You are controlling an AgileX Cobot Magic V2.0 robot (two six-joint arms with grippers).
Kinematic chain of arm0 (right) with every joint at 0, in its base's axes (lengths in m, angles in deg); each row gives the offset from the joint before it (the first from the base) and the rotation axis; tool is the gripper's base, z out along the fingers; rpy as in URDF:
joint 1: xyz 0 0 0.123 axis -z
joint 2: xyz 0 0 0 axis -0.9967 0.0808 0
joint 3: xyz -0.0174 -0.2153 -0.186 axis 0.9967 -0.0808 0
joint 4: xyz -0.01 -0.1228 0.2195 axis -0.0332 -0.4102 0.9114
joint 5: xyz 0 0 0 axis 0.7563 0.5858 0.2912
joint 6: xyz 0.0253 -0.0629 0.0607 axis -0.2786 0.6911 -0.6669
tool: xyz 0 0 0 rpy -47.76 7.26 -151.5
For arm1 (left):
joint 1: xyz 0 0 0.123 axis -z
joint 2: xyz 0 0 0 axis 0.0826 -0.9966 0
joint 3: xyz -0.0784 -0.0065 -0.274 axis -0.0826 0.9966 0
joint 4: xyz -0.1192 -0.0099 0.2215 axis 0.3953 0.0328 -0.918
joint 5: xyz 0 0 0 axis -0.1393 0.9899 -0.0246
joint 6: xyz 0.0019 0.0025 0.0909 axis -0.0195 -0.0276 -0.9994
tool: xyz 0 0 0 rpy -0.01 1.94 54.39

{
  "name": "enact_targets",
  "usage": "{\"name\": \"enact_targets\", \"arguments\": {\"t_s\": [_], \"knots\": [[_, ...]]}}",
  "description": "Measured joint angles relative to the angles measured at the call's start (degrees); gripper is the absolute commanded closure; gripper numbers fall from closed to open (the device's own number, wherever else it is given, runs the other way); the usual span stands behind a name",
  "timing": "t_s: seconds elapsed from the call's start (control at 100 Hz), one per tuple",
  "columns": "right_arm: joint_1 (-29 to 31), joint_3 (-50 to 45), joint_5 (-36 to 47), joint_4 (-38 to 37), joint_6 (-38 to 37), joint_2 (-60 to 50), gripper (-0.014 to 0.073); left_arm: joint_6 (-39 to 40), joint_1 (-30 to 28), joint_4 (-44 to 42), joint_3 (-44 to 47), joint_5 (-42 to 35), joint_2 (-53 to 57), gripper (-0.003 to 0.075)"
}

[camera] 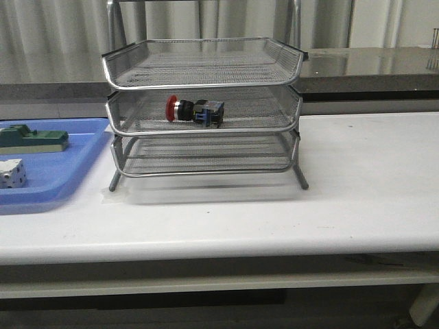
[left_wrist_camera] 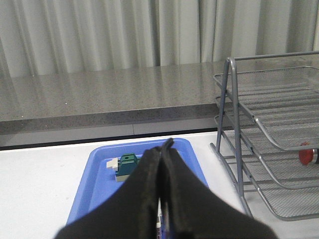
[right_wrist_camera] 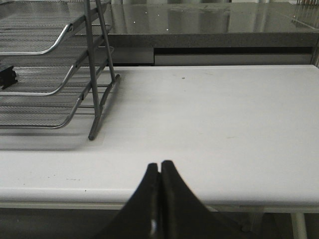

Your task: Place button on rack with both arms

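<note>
The button (camera: 194,111), with red cap, black body and blue rear block, lies on its side in the middle tier of the silver wire rack (camera: 206,81). Its red cap also shows in the left wrist view (left_wrist_camera: 306,155), and a dark end of it in the right wrist view (right_wrist_camera: 7,76). Neither arm shows in the front view. My left gripper (left_wrist_camera: 164,145) is shut and empty, over the blue tray, apart from the rack (left_wrist_camera: 269,130). My right gripper (right_wrist_camera: 160,164) is shut and empty, over the table's front edge, to the right of the rack (right_wrist_camera: 92,74).
A flat blue plastic tray (camera: 62,175) stands left of the rack and holds a green block (camera: 33,139) and a small white cube (camera: 12,173). The green block also shows in the left wrist view (left_wrist_camera: 126,165). A grey counter and curtains stand behind the white table (camera: 370,185).
</note>
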Motion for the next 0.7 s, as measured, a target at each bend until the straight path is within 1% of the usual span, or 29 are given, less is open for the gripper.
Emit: {"name": "enact_targets", "arguments": {"t_s": [0.16,0.7], "knots": [[0.0,-1.1,0.2,-0.2,-0.1,-2.9,0.0654,0.0,0.0,0.0,0.0,0.0,0.0,0.0741],[0.0,-1.3,0.2,-0.3,-0.1,-3.0,0.0654,0.0,0.0,0.0,0.0,0.0,0.0,0.0741]]}}
